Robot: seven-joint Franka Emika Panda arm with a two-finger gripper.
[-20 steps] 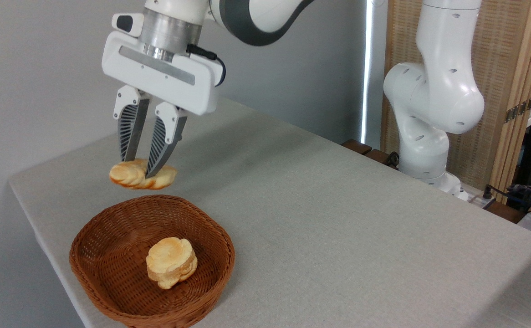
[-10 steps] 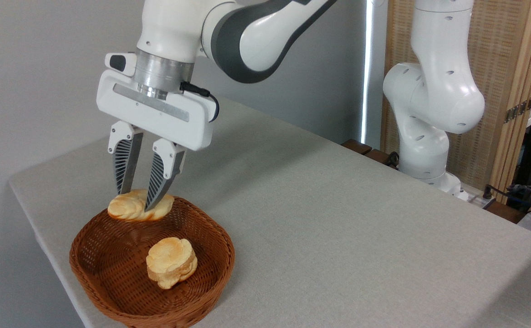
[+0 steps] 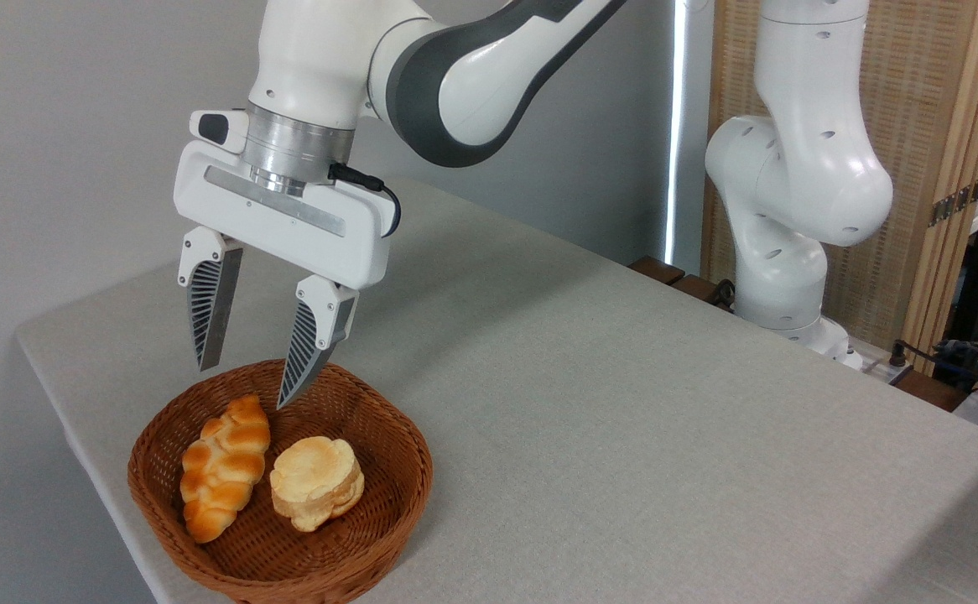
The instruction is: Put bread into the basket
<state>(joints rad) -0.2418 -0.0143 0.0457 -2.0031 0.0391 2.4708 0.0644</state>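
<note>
the fingers [image 3: 208,315] of the gripper [image 3: 244,384] stand spread wide apart with nothing between them, their ribbed dark tips pointing down and hanging just above the far rim of the basket [image 3: 371,537]. below them, the bread [image 3: 222,466], a braided golden loaf with browner ridges, lies inside the basket on its left half, running lengthwise from the far rim toward the near one. just beside it on the right sits a round pale bun [image 3: 317,481], and the two look to be touching or very nearly so. the basket rests near the left corner of the grey surface [image 3: 623,403]. further right, the white arm base [image 3: 791,210] stands beyond the surface's far edge
</note>
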